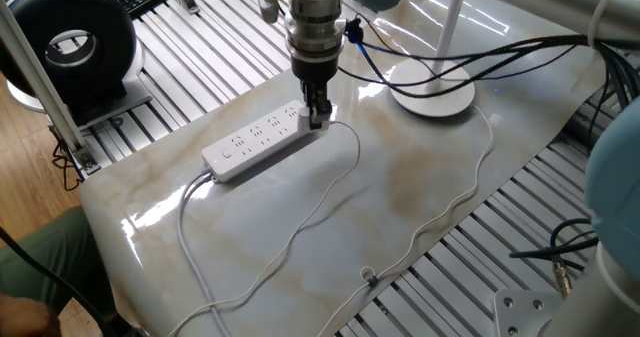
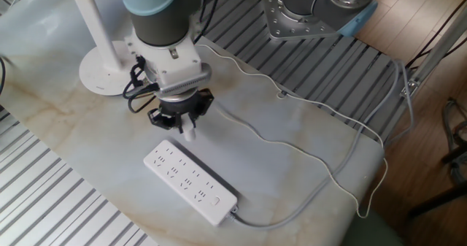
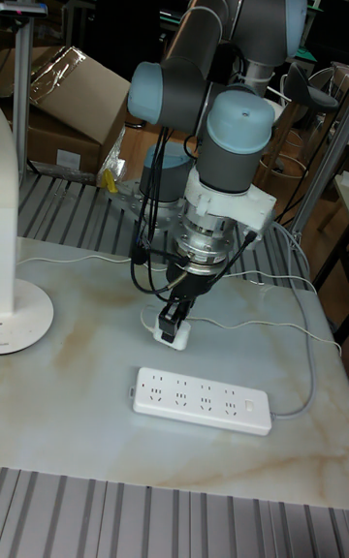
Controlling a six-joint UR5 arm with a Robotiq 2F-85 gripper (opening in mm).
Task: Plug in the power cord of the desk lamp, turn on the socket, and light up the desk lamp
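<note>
Gripping the small white plug (image 3: 166, 333) of the power cord (image 1: 340, 192), the gripper (image 2: 185, 126) hangs over the far end of the socket (image 2: 191, 181). Plug prongs are hidden. The desk lamp (image 1: 432, 89) is cut off above.

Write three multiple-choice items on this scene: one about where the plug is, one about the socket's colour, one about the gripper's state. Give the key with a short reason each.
1. Where is the plug of the power cord?
A. in the gripper, near one end of the socket
B. lying loose by the desk lamp
C. hanging off the table edge

2. What colour is the socket?
A. black
B. white
C. green

3. What state is the gripper in?
A. open, holding nothing
B. shut on the plug
C. out of sight

Key: 1 A, the plug sits between the fingers by the strip's end; 2 B, the strip is white in all views; 3 B, the fingers clamp the plug.
</note>
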